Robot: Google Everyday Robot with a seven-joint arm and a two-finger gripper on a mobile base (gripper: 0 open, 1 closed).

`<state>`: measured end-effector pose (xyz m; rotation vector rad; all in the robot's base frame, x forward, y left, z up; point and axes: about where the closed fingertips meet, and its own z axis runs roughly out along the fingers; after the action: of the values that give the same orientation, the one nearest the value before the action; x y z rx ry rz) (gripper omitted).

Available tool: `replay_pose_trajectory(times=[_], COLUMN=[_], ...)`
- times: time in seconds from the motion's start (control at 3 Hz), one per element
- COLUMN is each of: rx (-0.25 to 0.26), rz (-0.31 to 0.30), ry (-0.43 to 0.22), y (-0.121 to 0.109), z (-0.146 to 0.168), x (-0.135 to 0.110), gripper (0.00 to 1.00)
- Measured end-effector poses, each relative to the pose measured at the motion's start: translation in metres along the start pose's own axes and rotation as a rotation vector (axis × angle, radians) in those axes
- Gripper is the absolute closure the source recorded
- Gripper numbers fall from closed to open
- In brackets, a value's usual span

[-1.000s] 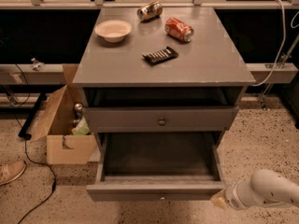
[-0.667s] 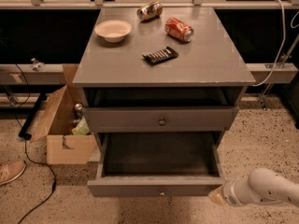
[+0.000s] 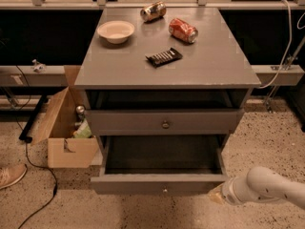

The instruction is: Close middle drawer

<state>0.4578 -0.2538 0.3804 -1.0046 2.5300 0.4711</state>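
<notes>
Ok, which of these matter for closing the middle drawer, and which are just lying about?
Job: middle drawer, pulled out; gripper, low at its front's right end.
Lying about: bowl, gold can, red can, snack bar, upper drawer, cardboard box, shoe.

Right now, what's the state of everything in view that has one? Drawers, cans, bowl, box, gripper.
middle drawer: pulled out, looks empty
top drawer: pushed in
bowl: upright, empty
red can: on its side
gold can: on its side
cardboard box: flaps open, items inside
gripper: low, at the middle drawer's front right corner
</notes>
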Motion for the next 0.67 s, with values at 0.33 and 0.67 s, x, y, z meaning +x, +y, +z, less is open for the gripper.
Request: replay_pose_trajectory(times=[0.33, 0.67], rx=[0.002, 0.006], rz=[-0.020, -0.034], ry=[-0.023, -0.047], y=[-0.015, -0.033], z=[0.012, 0.023], x=[-0.020, -0.041], gripper=[1.00, 1.00])
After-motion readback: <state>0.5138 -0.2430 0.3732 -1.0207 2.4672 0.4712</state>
